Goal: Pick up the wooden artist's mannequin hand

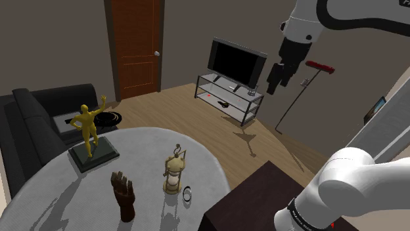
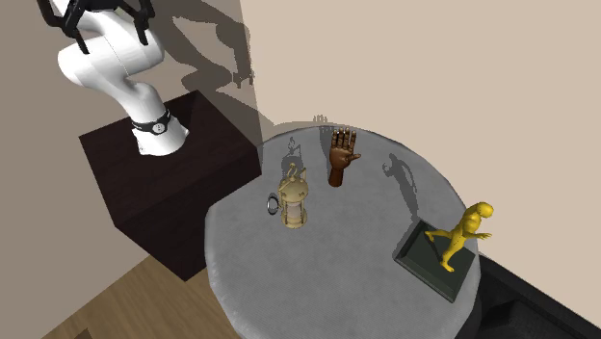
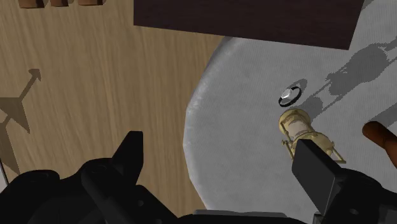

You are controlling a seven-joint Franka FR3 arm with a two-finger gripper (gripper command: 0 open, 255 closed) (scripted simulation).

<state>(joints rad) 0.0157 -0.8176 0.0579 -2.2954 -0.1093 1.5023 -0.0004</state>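
Observation:
The dark brown wooden mannequin hand stands upright, fingers up, on the round grey table, near its front edge in the shoulder view. In the second exterior view the hand stands near the table's far edge, not far from the stand. My black gripper hangs high over the table's edge. In the wrist view the gripper is open with nothing between its fingers, and a brown piece of the hand shows beyond the right finger.
A brass hourglass and a small ring sit on the table between the hand and the dark stand. A yellow figurine on a dark base stands further back. A black sofa, door and TV stand surround the floor.

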